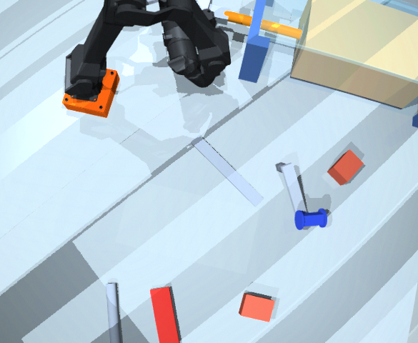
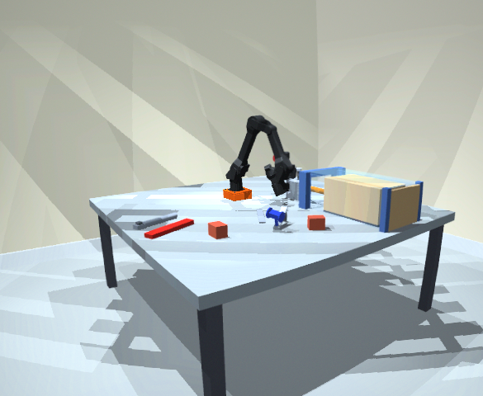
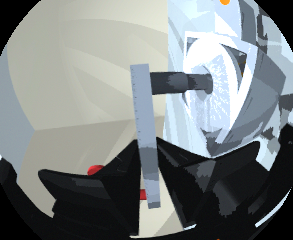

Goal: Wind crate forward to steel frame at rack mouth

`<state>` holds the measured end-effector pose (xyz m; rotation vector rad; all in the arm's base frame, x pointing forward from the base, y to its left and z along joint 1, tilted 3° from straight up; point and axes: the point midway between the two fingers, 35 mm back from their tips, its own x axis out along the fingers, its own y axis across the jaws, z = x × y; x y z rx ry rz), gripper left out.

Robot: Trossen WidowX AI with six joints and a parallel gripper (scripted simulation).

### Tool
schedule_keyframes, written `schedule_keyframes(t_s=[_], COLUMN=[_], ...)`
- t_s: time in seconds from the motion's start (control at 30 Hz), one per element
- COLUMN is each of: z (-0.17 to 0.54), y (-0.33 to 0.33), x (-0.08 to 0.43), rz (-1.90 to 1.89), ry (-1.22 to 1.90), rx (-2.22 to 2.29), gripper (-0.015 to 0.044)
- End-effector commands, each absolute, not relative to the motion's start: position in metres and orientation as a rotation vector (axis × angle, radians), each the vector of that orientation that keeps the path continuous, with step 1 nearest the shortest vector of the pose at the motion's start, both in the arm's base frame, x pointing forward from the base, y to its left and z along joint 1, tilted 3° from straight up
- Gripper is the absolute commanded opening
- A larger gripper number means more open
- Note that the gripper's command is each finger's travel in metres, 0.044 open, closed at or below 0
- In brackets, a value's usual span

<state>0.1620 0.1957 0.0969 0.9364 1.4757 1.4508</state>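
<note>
My gripper (image 3: 146, 143) (image 2: 281, 187) is shut on a grey crank handle (image 3: 145, 120). The handle's dark key (image 3: 182, 82) points into the round winch (image 3: 221, 87) (image 2: 293, 187). In the overhead view the arm hides both gripper and winch. An orange strap (image 1: 275, 26) (image 2: 317, 189) runs from the winch through the blue steel frame (image 1: 254, 48) (image 2: 300, 187) to the tan crate (image 1: 364, 55) (image 2: 352, 198). The crate sits flat under the clear panels, with a small gap between its front and the frame.
A second crank with a blue knob (image 1: 310, 219) (image 2: 275, 214) lies on the bench, beside a pale flat bar (image 1: 228, 171). Two red blocks (image 1: 345, 166) (image 1: 256, 306), a red bar (image 1: 164, 314) and a grey rod (image 1: 113, 314) lie further out. The arm's orange base (image 1: 91, 99) stands left of the winch.
</note>
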Motion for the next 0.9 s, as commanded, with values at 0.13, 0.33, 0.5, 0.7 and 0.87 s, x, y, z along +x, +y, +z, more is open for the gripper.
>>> schedule_keyframes(t_s=[0.13,0.33,0.5,0.7,0.87], z=[0.0955,0.0946,0.0942,0.093,0.0923], y=[0.1961,0.1961,0.1961,0.196,0.196], x=[0.1624,0.1623,0.1622,0.162,0.1619], rz=[1.451,1.451,1.451,1.451,1.45], ry=[1.477,1.477,1.477,1.478,1.479], rx=[0.938,0.938,0.938,0.938,0.938], gripper=[0.0,0.0,0.0,0.0,0.0])
